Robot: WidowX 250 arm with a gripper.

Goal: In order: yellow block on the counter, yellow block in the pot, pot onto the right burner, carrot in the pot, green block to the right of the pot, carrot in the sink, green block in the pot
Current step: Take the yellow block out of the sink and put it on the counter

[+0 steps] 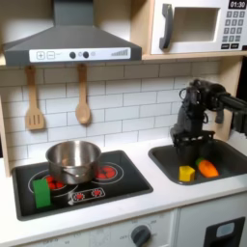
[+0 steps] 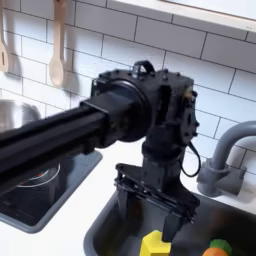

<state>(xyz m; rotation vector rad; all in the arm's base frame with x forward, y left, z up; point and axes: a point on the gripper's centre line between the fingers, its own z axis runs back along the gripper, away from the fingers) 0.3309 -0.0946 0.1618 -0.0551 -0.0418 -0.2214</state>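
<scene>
Stage: first step, no step complete. The end effector [image 2: 148, 208] hangs with jaws spread just above the yellow block [image 2: 154, 244], which lies in the sink [image 1: 224, 152] beside the carrot [image 1: 207, 169]. The pot [image 1: 73, 159] holds nothing visible. All later steps remain.

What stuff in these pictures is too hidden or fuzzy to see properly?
- The carrot in the second exterior view: cut off by the bottom edge.
- The yellow block in the second exterior view: its lower part runs off the bottom edge.
- The pot in the second exterior view: mostly behind the black arm.
- The green block in the first exterior view: too small and blurry for detail.
</scene>
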